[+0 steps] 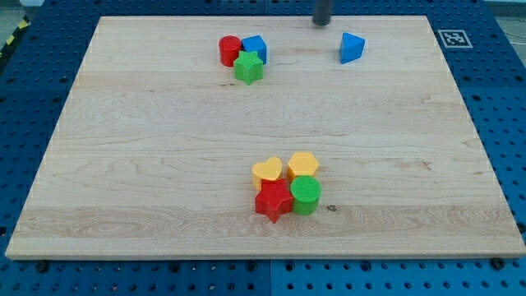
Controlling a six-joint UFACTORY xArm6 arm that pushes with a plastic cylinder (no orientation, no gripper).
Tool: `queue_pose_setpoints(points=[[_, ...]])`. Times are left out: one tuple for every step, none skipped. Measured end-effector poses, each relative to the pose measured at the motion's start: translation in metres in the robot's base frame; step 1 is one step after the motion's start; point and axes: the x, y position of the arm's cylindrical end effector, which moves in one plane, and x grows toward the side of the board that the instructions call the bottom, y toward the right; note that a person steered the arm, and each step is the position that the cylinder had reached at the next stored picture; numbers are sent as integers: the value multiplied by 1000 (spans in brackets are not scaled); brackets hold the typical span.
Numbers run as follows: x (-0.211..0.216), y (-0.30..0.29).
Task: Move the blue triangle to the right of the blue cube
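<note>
The blue triangle [352, 48] lies near the view's top, right of centre. The blue cube [256, 48] sits at the top centre-left, touching a red cylinder [229, 50] on its left and a green star [248, 68] just below. A wide gap of bare board separates the triangle from the cube. My tip [321, 22] is at the view's top edge, up and left of the blue triangle, apart from it, and to the right of the cube cluster.
A second cluster sits at the lower centre: a yellow heart [267, 171], a yellow block [303, 164], a red star [274, 201] and a green cylinder [306, 195]. The wooden board [123, 164] lies on a blue perforated table.
</note>
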Motion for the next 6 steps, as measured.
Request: queue_pose_setpoints(points=[[7, 39], [35, 59], [59, 60], [74, 44], [84, 32], [86, 20]])
